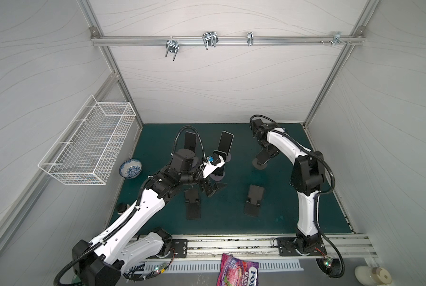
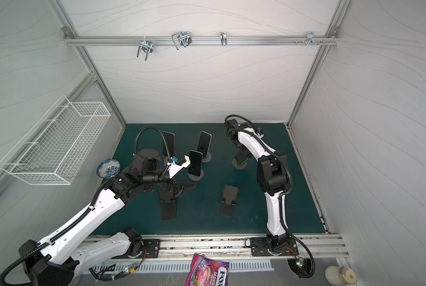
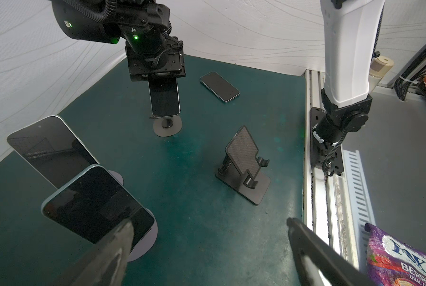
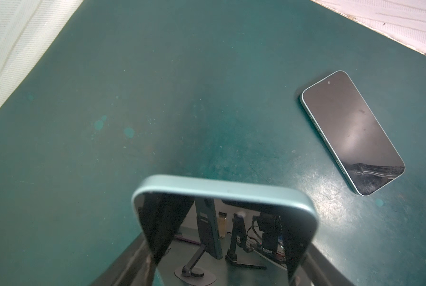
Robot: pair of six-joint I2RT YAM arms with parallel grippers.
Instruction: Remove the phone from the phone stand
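A dark-screened phone point(image 3: 164, 99) with a pale teal rim leans on a phone stand whose round base point(image 3: 167, 126) rests on the green mat at the right rear. My right gripper point(image 4: 225, 267) comes down over the phone's top, its fingers pressed against both long edges. Both top views show that gripper point(image 1: 265, 153) at the phone point(image 2: 241, 158). The phone's lower edge still rests in the stand's lip. My left gripper point(image 3: 208, 225) hangs open over the mat near the middle point(image 1: 215, 189), with nothing between its fingers.
Three more phones point(image 1: 191, 141) point(image 1: 225, 143) point(image 3: 95, 203) stand on round-base stands at the centre rear. Another phone point(image 4: 350, 131) lies flat on the mat. Two empty folding stands point(image 1: 192, 203) point(image 1: 254, 203) sit nearer the front. On the left are a bowl point(image 1: 130, 168) and a wire basket point(image 1: 88, 146).
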